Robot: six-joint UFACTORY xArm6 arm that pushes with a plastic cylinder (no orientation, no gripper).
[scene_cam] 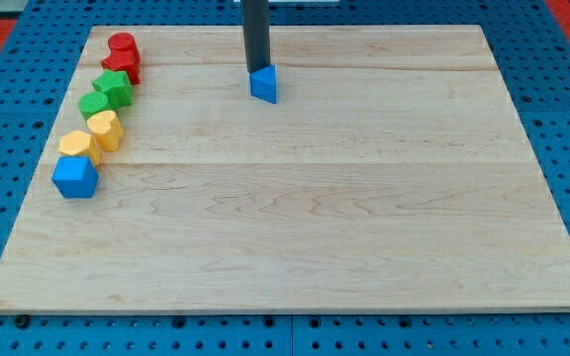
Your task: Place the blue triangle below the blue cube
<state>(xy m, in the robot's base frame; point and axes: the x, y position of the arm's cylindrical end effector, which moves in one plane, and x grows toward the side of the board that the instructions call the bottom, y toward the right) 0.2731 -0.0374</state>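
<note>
**Crowding the triangle from twelve o'clock**

Standing at my tip (256, 69), with no jaws to part or close, I touch the blue triangle (264, 84) from its twelve o'clock side, near the board's top edge. The blue cube (75, 177) lies well apart at roughly eight o'clock, so I judge the push must run down-left, ending at the cube's six o'clock.

Lab/test bench: wooden board (295, 237) on blue pegboard (562, 99) w/ grid holes, red edge at corners.
</note>
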